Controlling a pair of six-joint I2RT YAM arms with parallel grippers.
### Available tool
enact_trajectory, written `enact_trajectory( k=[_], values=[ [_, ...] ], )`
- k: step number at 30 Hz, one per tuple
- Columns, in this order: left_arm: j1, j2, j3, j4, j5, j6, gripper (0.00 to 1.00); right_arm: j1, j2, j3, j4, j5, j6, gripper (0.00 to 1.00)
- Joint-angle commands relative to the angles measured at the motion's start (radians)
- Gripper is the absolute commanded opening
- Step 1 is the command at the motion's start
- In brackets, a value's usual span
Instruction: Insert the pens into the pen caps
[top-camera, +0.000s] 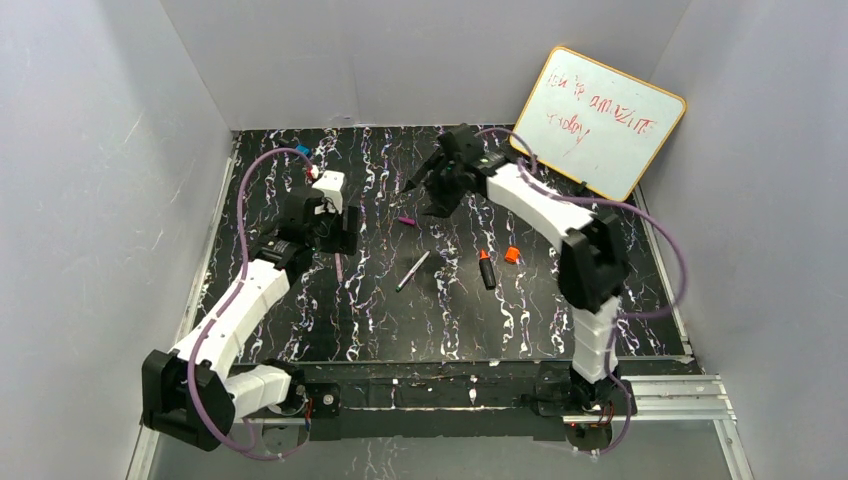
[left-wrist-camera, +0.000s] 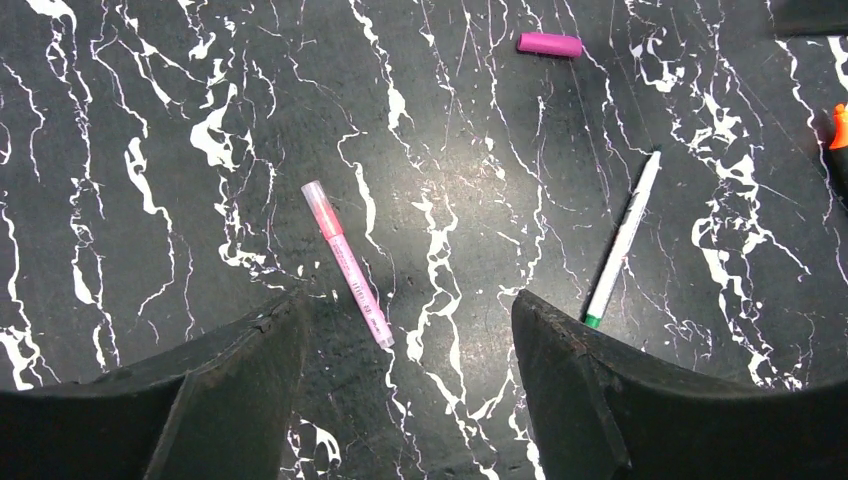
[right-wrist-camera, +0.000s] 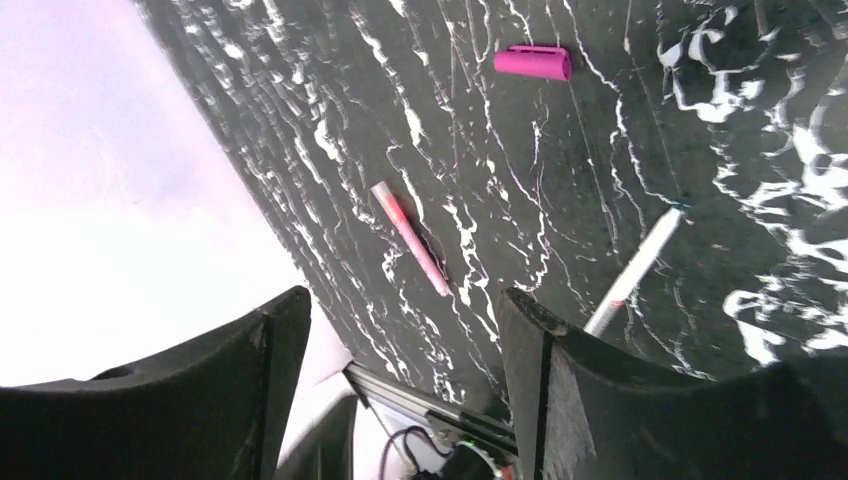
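Two red scrawled lines mark the whiteboard; pink pen lettering illegible.

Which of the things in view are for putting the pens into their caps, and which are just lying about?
For the job:
pink pen
white pen
black marker
magenta cap
orange cap
small blue-ended piece at the back left

Just lying about:
whiteboard
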Motion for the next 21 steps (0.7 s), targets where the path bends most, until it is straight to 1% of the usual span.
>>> enact_trajectory(
  k=[1, 3, 7, 9, 11, 15, 18, 21],
  values=[
    [0.001, -0.053, -0.004, -0.032, -0.015, 0.012, 0.71, 0.086, 0.238, 0.309, -0.447, -0.064, 0.182, 0.75],
    [0.001, -0.076, -0.004, -0.042, -0.034, 0.012, 0.72, 0.121, 0.283, 0.337, -0.509, -0.031, 0.206, 0.74],
    [0.003, -0.120, 0.002, -0.051, -0.061, 0.016, 0.73, 0.133, 0.254, 0.182, -0.462, -0.055, 0.270, 0.71],
    [0.003, -0.138, 0.000, -0.051, -0.054, 0.016, 0.73, 0.133, 0.240, 0.150, -0.457, -0.038, 0.287, 0.68],
    [0.002, -0.145, 0.002, -0.052, -0.040, 0.016, 0.73, 0.132, 0.237, 0.162, -0.469, -0.021, 0.286, 0.65],
    [0.003, -0.149, 0.007, -0.053, -0.018, 0.015, 0.73, 0.138, 0.239, 0.216, -0.537, 0.027, 0.298, 0.64],
    [0.003, -0.158, 0.005, -0.053, -0.009, 0.015, 0.74, 0.140, 0.242, 0.212, -0.559, 0.065, 0.317, 0.64],
    [0.002, -0.164, 0.003, -0.053, -0.009, 0.013, 0.74, 0.132, 0.259, 0.214, -0.559, 0.071, 0.328, 0.62]
  ],
)
